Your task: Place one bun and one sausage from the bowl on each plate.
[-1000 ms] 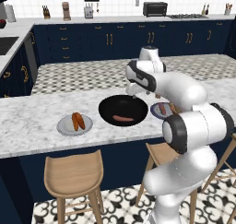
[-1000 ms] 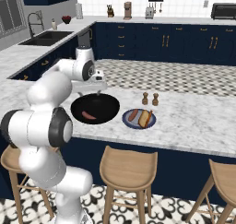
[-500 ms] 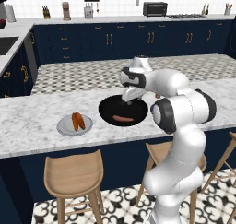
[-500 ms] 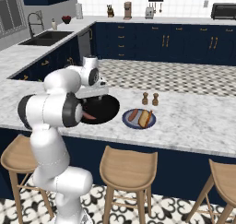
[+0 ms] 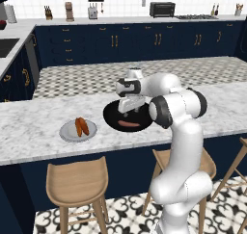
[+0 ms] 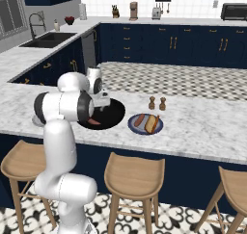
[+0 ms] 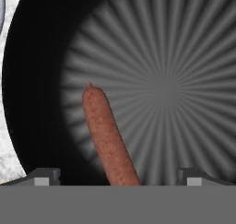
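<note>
On the marble worktop (image 5: 29, 132), the black bowl (image 5: 112, 121) sits between the two plates, and your hand (image 7: 115, 177) hovers low over it, fingers spread wide and holding nothing. The one sausage (image 7: 107, 138) in the bowl lies slanted between the fingertips. Turn the wrist to cross its length and centre before you descend.

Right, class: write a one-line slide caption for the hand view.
Open gripper poised above the black bowl, a lone sausage lying between its fingertips.
</note>
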Available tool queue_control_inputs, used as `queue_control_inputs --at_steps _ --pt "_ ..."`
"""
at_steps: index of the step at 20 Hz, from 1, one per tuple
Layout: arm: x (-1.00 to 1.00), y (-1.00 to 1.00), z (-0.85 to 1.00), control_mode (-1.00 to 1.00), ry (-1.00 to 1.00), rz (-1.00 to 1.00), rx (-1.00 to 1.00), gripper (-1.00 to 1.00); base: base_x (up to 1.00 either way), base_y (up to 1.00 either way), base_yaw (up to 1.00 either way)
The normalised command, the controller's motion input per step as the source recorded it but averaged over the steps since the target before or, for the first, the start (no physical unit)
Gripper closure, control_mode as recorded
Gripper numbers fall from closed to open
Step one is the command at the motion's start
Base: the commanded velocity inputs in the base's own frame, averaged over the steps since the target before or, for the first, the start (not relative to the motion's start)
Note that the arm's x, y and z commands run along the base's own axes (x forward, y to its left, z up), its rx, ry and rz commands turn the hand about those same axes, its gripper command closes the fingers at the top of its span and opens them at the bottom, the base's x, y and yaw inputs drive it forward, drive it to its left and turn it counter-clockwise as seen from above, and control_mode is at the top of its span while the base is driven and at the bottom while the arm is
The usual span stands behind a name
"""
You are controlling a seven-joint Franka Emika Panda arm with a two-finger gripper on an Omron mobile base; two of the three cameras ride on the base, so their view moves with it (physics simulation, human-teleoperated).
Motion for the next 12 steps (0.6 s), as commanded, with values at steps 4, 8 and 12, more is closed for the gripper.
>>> queue_control_inputs --at_steps 4,8,12 --pt "-0.16 0.08 -0.44 -1.00 0.04 0.00 0.00 -1.00 0.00 0.00 0.00" --pt "0.00 0.01 -0.29 -1.00 -0.01 0.01 0.00 -1.00 0.00 0.00 0.00" --pt "-0.04 0.06 -0.30 -1.00 -0.01 0.03 0.00 -1.00 0.00 0.00 0.00"
